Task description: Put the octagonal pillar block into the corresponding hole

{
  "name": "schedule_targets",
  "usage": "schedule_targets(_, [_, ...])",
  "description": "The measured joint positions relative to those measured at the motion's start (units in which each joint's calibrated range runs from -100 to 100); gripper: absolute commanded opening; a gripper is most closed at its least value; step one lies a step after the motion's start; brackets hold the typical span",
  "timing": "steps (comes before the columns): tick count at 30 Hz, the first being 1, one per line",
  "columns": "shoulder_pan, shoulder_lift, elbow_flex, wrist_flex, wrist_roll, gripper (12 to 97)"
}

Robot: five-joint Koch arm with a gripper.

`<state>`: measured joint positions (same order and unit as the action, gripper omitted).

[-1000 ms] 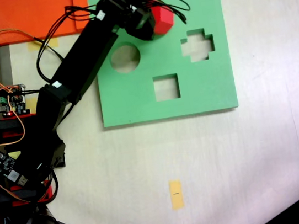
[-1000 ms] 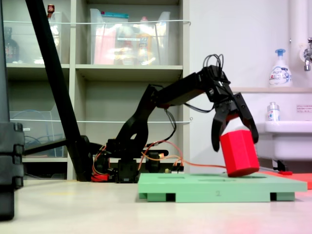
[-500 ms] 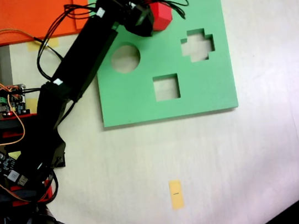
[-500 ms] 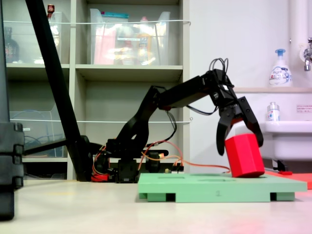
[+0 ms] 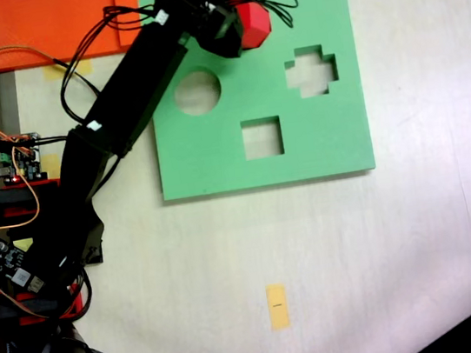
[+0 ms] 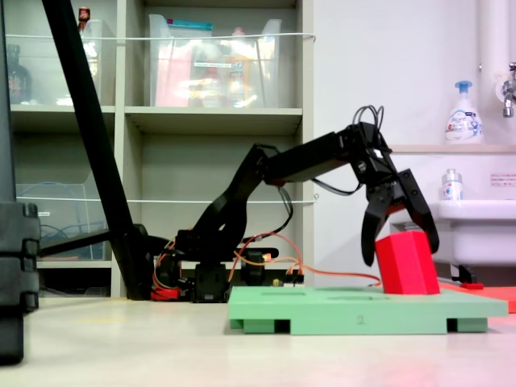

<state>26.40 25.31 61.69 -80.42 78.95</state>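
While my end effector (image 6: 401,244) is clamped on the octagonal pillar block (image 6: 406,263), with one jaw on each side of it, the block stands with its lower end at the top surface of the green foam board (image 6: 347,310). In the side fixed view it leans a little and most of its height is above the board, so I judge it is not yet inside. From this angle I cannot tell if the bottom has entered the corresponding hole or only rests on the rim.

In the fixed view from above, the block (image 5: 253,23) is near the far edge of the board (image 5: 215,157), beyond the round cutout (image 5: 197,92), the cross-shaped cutout (image 5: 311,71) and the square cutout (image 5: 262,138). These three are all open. The eight-sided hole itself is hidden under my arm and the block, so I think I am over the right place, but I cannot confirm the alignment.

What is done, as I judge: the block is picked up and brought to its hole. What is left: to make it straight, match its sides with the cutout, press it down, and then release it. The board lies on the counter (image 5: 361,255).
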Motion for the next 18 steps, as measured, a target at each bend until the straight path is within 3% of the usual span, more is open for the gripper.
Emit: schedule_targets(18, [-0.6,4.0,2.2,-0.3,0.0,37.0])
